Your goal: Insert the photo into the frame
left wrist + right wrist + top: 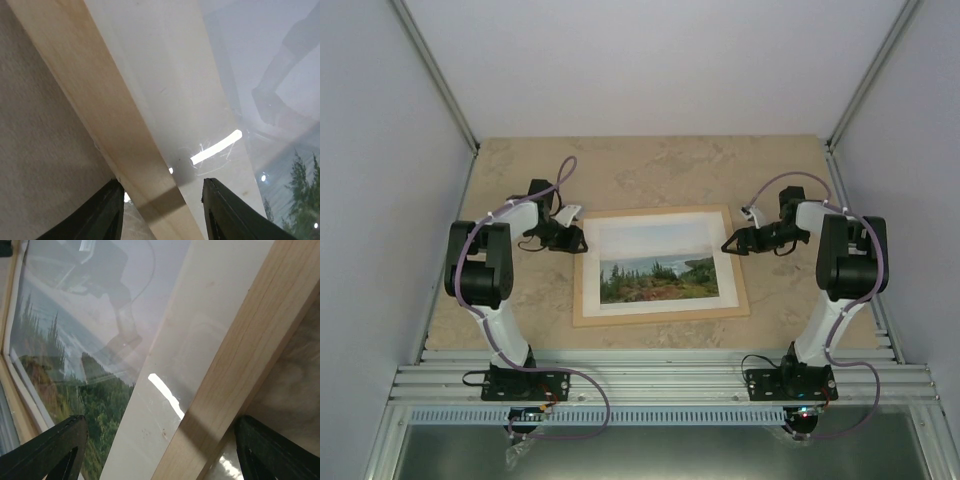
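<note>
Photo [655, 272] lies in the frame [660, 319] (left tool [580, 240], right tool [727, 243] both spread).

Beige marbled tabletop [650, 170], white mat border [165, 75], pale grey enclosure walls [650, 60], ribbed aluminium rail [660, 365] along near edge

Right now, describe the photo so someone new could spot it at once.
At the middle of the beige stone-patterned table lies one light wooden frame. Inside its white mat border sits the photo: the only coloured patch, green trees and blue water under pale sky.
</note>
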Motion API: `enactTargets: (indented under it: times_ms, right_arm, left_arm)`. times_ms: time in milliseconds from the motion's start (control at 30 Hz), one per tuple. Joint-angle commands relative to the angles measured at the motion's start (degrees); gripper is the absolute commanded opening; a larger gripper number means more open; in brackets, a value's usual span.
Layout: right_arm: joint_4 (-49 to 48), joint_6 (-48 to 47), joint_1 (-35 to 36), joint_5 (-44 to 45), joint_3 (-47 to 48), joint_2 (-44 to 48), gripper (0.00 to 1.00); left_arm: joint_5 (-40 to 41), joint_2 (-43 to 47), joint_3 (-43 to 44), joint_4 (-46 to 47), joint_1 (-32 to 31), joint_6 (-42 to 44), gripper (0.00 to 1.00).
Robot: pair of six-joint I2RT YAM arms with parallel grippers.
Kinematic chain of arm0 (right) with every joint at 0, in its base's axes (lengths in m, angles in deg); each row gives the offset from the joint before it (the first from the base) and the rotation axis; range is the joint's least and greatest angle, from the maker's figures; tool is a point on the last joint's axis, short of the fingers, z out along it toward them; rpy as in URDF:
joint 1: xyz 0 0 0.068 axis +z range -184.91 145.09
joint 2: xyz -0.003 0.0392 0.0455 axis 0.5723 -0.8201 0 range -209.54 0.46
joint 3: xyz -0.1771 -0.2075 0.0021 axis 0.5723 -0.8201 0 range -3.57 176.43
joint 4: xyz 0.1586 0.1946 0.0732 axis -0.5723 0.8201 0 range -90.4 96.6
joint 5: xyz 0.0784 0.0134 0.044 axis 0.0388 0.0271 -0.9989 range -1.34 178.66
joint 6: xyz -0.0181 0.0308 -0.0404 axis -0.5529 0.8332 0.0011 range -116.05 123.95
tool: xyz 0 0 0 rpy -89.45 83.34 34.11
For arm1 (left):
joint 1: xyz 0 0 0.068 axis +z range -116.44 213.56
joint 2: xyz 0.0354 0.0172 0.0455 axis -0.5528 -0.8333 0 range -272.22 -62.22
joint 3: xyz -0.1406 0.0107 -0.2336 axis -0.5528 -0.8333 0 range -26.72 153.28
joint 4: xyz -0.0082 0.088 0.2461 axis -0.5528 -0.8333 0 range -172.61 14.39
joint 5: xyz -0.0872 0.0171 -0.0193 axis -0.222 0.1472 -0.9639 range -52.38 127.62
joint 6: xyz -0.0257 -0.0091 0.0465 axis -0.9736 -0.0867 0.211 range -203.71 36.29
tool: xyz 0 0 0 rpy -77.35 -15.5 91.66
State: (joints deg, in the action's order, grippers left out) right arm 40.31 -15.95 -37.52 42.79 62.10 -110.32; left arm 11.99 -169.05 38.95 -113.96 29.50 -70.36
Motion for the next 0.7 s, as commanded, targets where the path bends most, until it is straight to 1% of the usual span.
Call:
enactTargets:
  times_ms: [0,167,267,333,367,433,500,567,600,667]
  right_arm:
    - [3.49,1.25,1.29,1.36,-4.83,1.06,0.82]
    - [3.06,1.80,1.38,0.55,-8.08,3.48,0.82]
    - [2.62,1.67,1.56,2.02,-8.56,4.79,0.84]
    - [2.57,1.64,1.47,3.32,-7.28,5.23,0.87]
    - [2.58,1.62,1.33,3.73,-6.19,5.49,0.88]
    - [2.92,1.51,0.85,4.19,-3.36,6.37,0.91]
    - [3.23,0.88,0.29,4.33,-0.62,7.77,0.95]
    - [3.59,-0.30,-0.17,4.53,2.02,9.52,0.98]
    - [3.75,-0.86,-0.32,4.70,3.26,10.48,0.98]
    - [4.10,-1.83,-0.60,4.74,6.18,12.27,0.98]
  left_arm:
    - [1.76,-2.42,1.46,0.23,0.10,1.54,0.45]
    - [1.63,-2.58,1.19,0.83,0.10,1.61,0.44]
    - [1.48,-2.67,1.61,0.69,0.10,1.33,0.44]
    - [1.42,-1.70,1.71,0.64,0.10,0.76,0.48]
    - [1.56,-0.95,1.67,0.64,0.12,0.39,0.54]
    - [2.53,1.07,1.77,0.28,0.15,-0.17,0.70]
    - [4.66,3.80,2.39,-0.01,0.29,-0.58,0.81]
    - [6.18,6.10,4.11,-0.60,0.71,-0.29,0.97]
    - [7.05,7.20,5.44,-0.91,0.99,-0.46,0.99]
    - [8.90,8.86,9.15,-1.84,1.76,-0.99,0.99]
